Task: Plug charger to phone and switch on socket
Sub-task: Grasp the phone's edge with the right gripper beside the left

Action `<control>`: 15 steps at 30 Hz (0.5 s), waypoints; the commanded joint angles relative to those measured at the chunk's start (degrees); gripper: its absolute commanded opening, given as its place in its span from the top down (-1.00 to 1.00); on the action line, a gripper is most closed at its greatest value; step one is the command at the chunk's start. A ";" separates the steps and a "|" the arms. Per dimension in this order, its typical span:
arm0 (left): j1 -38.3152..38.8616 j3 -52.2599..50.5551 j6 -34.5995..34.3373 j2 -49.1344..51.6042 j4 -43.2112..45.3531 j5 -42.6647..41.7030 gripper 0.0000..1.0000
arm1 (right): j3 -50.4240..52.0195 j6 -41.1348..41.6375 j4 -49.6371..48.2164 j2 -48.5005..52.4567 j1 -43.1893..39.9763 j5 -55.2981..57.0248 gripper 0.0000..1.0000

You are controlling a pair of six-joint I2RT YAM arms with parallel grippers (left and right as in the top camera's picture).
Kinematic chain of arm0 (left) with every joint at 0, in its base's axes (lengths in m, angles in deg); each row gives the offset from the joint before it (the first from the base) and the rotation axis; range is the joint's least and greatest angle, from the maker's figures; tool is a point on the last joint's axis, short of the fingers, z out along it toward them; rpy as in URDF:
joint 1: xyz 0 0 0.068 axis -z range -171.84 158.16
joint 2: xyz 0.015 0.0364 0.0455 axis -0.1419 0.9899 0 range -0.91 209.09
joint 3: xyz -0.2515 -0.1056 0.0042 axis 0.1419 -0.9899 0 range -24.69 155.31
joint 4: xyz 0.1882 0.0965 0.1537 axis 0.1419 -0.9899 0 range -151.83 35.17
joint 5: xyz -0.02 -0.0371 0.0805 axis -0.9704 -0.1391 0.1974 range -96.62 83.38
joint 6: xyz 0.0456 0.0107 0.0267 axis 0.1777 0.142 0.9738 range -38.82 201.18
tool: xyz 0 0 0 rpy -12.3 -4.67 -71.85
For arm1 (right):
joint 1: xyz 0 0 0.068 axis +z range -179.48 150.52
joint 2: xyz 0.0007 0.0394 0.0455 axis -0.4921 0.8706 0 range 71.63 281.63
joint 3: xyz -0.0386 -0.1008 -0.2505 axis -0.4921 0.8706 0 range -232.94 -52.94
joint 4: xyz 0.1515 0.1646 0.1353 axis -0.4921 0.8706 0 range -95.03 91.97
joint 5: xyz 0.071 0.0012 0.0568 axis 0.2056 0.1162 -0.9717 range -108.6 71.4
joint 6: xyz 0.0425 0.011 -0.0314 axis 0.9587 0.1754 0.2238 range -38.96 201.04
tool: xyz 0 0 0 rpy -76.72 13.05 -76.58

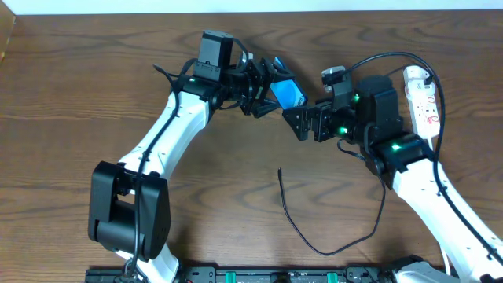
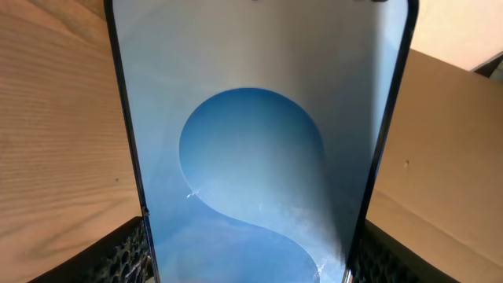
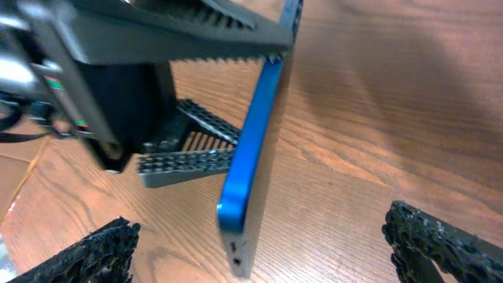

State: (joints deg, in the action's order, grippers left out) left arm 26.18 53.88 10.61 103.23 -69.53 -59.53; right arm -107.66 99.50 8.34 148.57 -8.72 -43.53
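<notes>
My left gripper (image 1: 271, 93) is shut on the phone (image 1: 289, 93) and holds it off the table, tilted. In the left wrist view the phone's blue screen (image 2: 251, 141) fills the frame between the two jaws (image 2: 247, 255). My right gripper (image 1: 296, 122) is open and empty just in front of the phone. In the right wrist view (image 3: 263, 251) the phone (image 3: 255, 134) is edge-on between the spread fingers, its port end low. The charger (image 1: 314, 244), a thin black cable, lies on the table with its free tip (image 1: 280, 170) loose. The socket (image 1: 422, 98) lies at the far right.
The wooden table (image 1: 78, 94) extends to the left. Thicker black arm cables (image 1: 393, 56) loop over the right arm near the socket. The left arm's base (image 1: 130, 204) stands at the front left.
</notes>
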 commanded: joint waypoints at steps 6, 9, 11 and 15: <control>0.33 1.66 -2.78 -1.60 1.18 0.09 0.86 | -1.20 0.85 -1.20 1.07 0.35 1.05 -0.91; 0.35 1.66 -4.39 -1.60 1.14 0.07 0.85 | -1.20 3.45 -2.10 1.07 0.35 2.82 -0.91; 0.35 1.66 -6.84 -1.60 1.14 0.07 0.85 | -1.20 5.66 -2.43 1.07 0.35 4.68 -0.91; 0.35 1.66 -10.78 -1.60 1.14 0.07 0.85 | -1.20 6.40 -3.52 1.07 0.37 5.31 -0.92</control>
State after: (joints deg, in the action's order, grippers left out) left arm 26.49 53.88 3.90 103.23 -68.83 -58.76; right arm -107.66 103.72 5.36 149.54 -8.72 -40.01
